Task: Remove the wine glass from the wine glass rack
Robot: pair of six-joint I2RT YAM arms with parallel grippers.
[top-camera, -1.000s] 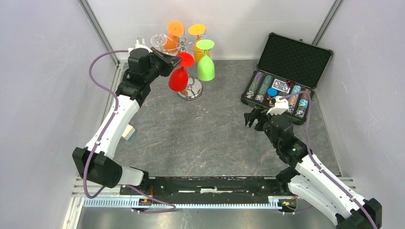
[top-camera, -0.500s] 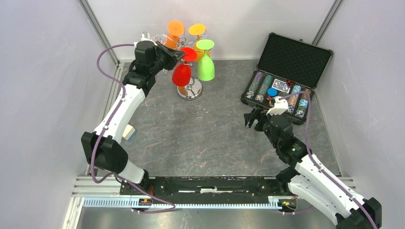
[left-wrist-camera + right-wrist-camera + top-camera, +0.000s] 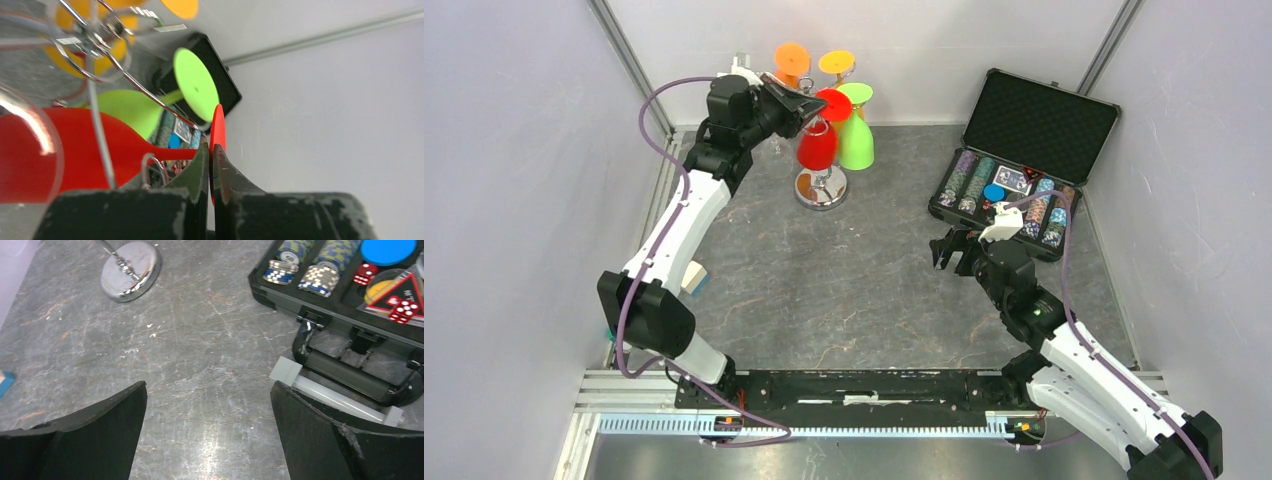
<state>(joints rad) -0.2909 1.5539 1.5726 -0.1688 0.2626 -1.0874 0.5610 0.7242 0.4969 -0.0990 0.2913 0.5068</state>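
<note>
Clamping wine glass [image 3: 817,148], left arm [image 3: 679,225] outstretched

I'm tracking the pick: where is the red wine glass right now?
Top view, far left: the red wine glass is bowl-down at the wine glass rack, beside the green glass, its foot pinched by the left gripper.

Just ahead and right of the right claw [image 3: 207,386], the top chip [image 3: 286,259] of a blue-and-white stack in the open black case [image 3: 272,292] seems to read "50". Farther right, a red triangle [image 3: 390,292] carries white letters I can't make out.
</note>
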